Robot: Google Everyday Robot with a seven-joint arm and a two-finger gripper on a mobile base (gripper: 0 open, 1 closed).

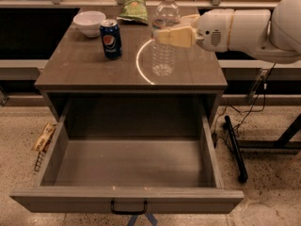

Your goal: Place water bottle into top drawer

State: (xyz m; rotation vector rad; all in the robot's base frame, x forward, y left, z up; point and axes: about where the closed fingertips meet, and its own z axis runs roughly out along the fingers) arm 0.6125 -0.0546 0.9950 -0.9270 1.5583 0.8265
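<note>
Cabinet: low, grey-brown, flat top.

Top drawer: pulled fully out toward the camera. Nothing lies in it. Black handle sits at the middle of its front.

Arm: white, reaching in from the right, level with the upper half of the bottle.

Gripper: over the right-centre of the cabinet top. One cream finger crosses the near side of the bottle just below its shoulder, and the other shows behind it. Judged to be clamped on the bottle.

Water bottle: upright, cap up, over the cabinet top and behind the drawer opening. Cannot tell whether its base rests on the surface or is just raised off it.

Other items: blue can stands well left of the bottle. White bowl and green snack bag sit at the back.

Step in hand: grasp made, transfer to the drawer not yet done.

Next move (judgement):
- Lift enough to clear the top's front edge.
- Carry toward the camera and lower into the drawer.
- Keep the bottle upright and clear of the can.
- Release only once it is inside the drawer walls.
</note>
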